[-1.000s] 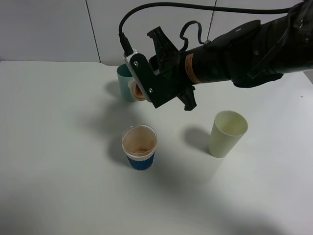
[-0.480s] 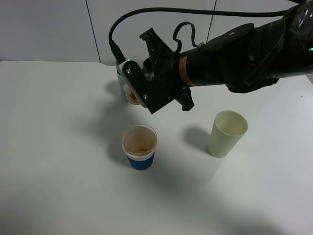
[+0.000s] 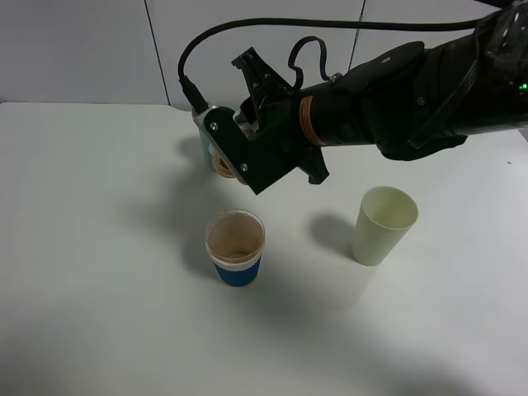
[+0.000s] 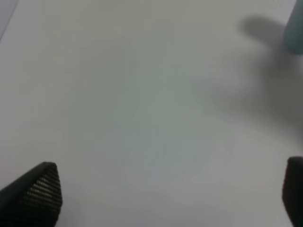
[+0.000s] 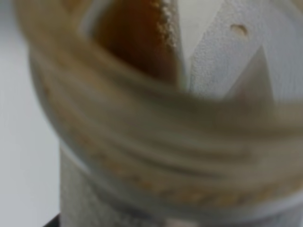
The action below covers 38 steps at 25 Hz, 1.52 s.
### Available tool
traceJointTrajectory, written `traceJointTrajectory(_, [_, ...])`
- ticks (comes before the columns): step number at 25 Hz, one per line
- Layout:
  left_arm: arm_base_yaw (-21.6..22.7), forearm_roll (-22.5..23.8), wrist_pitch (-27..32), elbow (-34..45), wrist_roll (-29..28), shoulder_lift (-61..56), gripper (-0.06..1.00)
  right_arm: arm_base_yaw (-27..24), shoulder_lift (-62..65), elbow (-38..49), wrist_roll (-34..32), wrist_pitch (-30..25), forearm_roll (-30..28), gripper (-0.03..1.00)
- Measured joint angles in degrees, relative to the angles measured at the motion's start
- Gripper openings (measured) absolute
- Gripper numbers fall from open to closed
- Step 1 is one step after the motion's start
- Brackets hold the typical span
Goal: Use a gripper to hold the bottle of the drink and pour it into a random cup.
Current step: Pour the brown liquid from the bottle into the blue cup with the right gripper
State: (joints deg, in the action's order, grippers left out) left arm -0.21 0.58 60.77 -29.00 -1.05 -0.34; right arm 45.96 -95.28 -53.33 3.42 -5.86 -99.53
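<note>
My right gripper (image 3: 241, 150) is shut on the bottle (image 3: 222, 162) and holds it tipped over, its open neck pointing left and down. The bottle hangs above the table, behind and slightly left of the cup (image 3: 235, 247), a short white paper cup with a blue band and a brown-stained inside. In the right wrist view the bottle's wide neck (image 5: 142, 142) fills the frame, with dark brown drink (image 5: 135, 40) inside. My left gripper (image 4: 165, 194) is open and empty over bare table; it does not show in the exterior high view.
A teal cup (image 3: 203, 145) stands mostly hidden behind the right gripper; its edge also shows in the left wrist view (image 4: 296, 23). A taller pale green cup (image 3: 384, 224) stands to the right. The white table (image 3: 99, 272) stretches left and front.
My right gripper has moved left with the bottle and now covers most of the teal cup. The cups have not moved.
</note>
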Motion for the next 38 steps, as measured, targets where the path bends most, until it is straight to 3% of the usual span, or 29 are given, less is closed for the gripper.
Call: traceJointTrajectory(38, [0.0, 0.0, 0.0, 0.0, 0.0, 0.0, 0.93, 1.3, 0.0, 0.0, 14.1, -1.0, 0.1, 0.37])
